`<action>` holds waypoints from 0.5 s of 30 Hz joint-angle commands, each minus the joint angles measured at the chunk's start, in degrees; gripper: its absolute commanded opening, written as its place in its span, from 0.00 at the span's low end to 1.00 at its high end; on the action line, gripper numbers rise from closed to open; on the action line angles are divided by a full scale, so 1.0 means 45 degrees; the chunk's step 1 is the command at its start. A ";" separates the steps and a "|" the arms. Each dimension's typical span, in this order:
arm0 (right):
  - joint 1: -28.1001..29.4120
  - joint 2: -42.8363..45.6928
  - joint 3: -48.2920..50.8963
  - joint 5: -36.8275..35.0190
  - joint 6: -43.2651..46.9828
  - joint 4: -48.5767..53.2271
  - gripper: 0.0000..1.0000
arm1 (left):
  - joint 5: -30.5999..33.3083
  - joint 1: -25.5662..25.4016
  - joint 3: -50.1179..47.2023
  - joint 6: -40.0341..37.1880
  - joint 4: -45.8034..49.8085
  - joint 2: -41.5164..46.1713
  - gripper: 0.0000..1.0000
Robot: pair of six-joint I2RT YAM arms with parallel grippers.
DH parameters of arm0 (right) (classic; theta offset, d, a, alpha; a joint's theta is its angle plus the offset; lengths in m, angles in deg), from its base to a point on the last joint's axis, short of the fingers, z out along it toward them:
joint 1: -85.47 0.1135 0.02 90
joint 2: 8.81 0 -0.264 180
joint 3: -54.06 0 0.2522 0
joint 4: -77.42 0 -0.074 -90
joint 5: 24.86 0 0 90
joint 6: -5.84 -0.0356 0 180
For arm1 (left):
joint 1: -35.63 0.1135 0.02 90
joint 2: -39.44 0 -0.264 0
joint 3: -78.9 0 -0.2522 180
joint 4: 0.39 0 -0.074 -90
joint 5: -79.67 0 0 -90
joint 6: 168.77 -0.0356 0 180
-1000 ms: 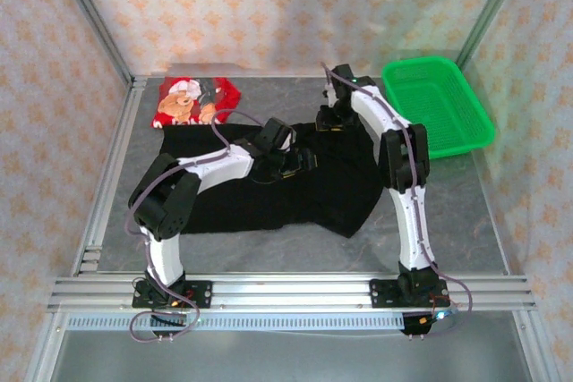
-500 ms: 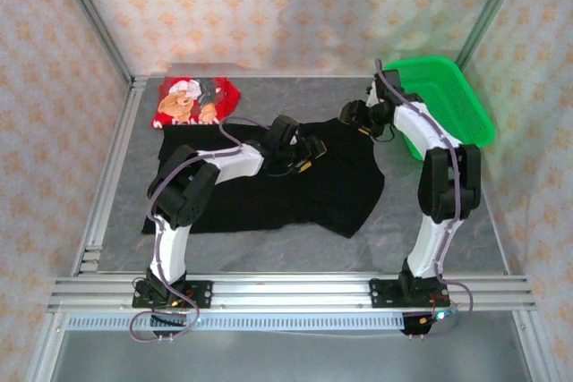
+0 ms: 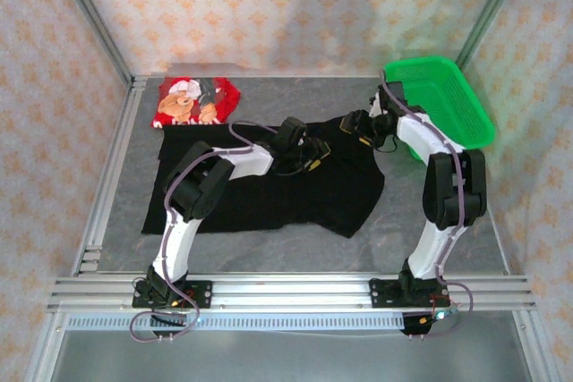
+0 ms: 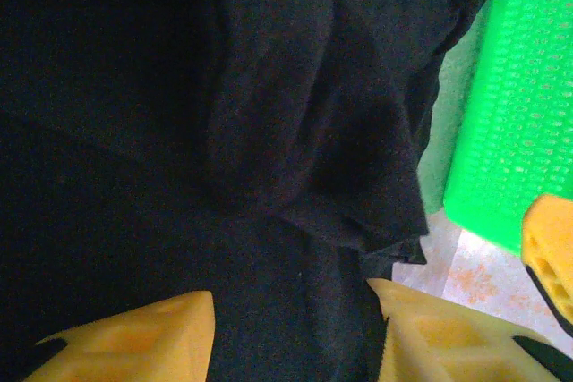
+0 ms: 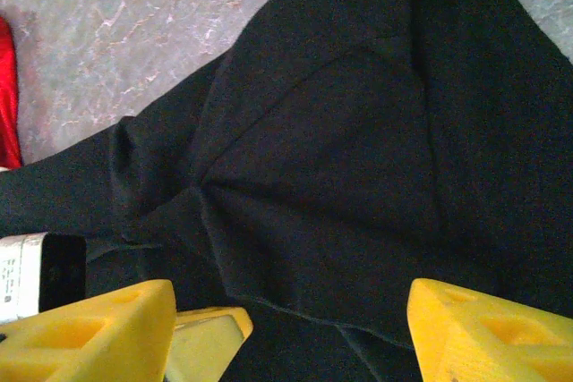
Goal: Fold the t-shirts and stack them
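Note:
The large black t-shirt [image 3: 269, 194] lies spread over the middle of the table, its right part rumpled. The red t-shirt [image 3: 192, 100] with the cartoon print lies folded at the back left; its edge [image 5: 7, 87] also shows in the right wrist view. My left gripper [image 3: 313, 160] reaches across the black shirt. In its wrist view the left gripper [image 4: 291, 310] has its yellow fingers [image 4: 143, 337] apart on either side of a raised fold of black cloth [image 4: 304, 176]. My right gripper [image 3: 363, 127] hovers over the shirt's back right corner. The right gripper [image 5: 291, 301] is partly open above the cloth [image 5: 340, 158].
A green mesh basket [image 3: 439, 100] stands at the back right, close beside the right arm and the shirt's edge; its wall [image 4: 519, 87] is near the right gripper. Metal frame posts and patterned walls enclose the grey table [image 3: 403, 242].
The right arm swung from the back centre to the right beside the basket, and its jaws opened wider. The left gripper slid right along the black shirt and its jaws narrowed.

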 commanded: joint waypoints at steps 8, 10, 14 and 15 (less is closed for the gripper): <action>-0.0019 0.0552 0.0337 0.0162 0.0021 -0.0338 0.69 | 0.1147 -0.0102 0.1121 -0.0496 0.1104 -0.0456 0.28; -0.0039 0.0597 0.0354 0.0123 0.0069 -0.0272 0.69 | 0.1227 -0.0103 0.1223 -0.0606 0.1440 -0.0475 0.22; -0.0059 0.0662 0.0384 0.0075 0.0098 -0.0249 0.69 | 0.1306 -0.0101 0.1180 -0.0621 0.1671 -0.0470 0.09; -0.0058 0.0683 0.0366 0.0062 0.0087 -0.0235 0.69 | 0.1362 -0.0103 0.1136 -0.0636 0.1720 -0.0461 0.06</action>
